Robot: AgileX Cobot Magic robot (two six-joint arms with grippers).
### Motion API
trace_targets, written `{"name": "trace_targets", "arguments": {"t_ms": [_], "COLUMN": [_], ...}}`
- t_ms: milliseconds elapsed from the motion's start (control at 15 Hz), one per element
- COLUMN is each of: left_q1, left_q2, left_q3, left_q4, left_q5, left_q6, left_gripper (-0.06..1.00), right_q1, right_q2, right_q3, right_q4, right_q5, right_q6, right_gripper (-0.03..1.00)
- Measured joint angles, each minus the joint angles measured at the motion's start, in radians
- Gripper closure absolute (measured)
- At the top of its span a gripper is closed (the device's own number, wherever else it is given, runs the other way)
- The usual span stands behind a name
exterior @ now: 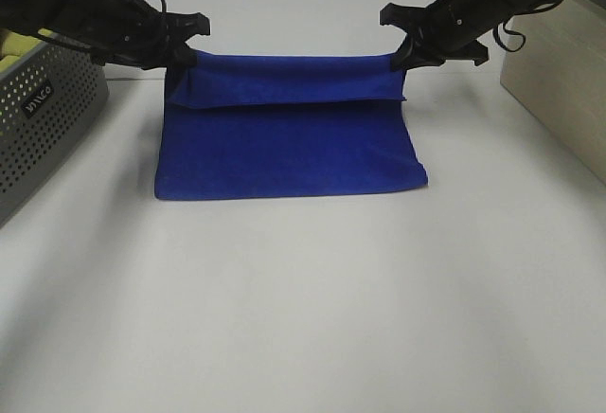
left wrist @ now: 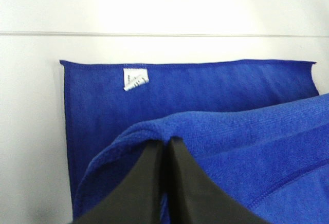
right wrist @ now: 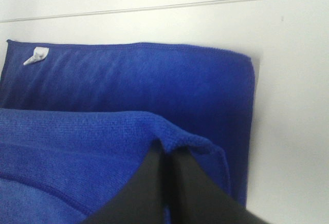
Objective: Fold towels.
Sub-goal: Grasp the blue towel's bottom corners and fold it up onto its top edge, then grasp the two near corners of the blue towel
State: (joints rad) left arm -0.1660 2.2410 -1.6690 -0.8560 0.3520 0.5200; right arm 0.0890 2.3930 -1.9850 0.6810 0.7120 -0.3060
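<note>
I hold the towel (exterior: 284,152) at centre frame by its upper corners: left gripper (exterior: 183,53) upper left, right gripper (exterior: 405,51) upper right, both clenched on it, so the raised edge hangs level for folding.

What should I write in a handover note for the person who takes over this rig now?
Left gripper: shut on the blue towel, near left corner.
Right gripper: shut on its near right corner.
Towel: near edge lifted, a flap hanging from it; the rest flat on the table, white tag on the flat part.
Done: both corners gripped, first fold started.
To do: probably bring the held edge to the far edge, lay it down, release.
</note>
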Motion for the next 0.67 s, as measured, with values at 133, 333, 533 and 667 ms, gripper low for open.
{"name": "trace_targets", "arguments": {"t_ms": [133, 333, 533, 667], "left_q1": [0.0, 0.0, 0.0, 0.0], "left_q2": [0.087, 0.167, 0.178, 0.178], "left_q3": [-0.089, -0.174, -0.199, -0.2], "left_q4": [0.001, 0.001, 0.003, 0.009], "left_q5": [-0.014, -0.028, -0.062, -0.068], "left_q6": [0.017, 0.025, 0.059, 0.066], "left_gripper": [0.93, 0.92, 0.68, 0.39], "right_q1": [-0.003, -0.004, -0.006, -0.009], "right_q2": [0.089, 0.173, 0.179, 0.179], "right_q3": [-0.116, -0.198, -0.203, -0.204], "right_q4": [-0.001, -0.006, -0.009, -0.009], "right_q5": [-0.01, -0.026, -0.063, -0.052], "right_q6": [0.0, 0.0, 0.0, 0.0], "right_gripper": [0.97, 0.97, 0.75, 0.47]}}
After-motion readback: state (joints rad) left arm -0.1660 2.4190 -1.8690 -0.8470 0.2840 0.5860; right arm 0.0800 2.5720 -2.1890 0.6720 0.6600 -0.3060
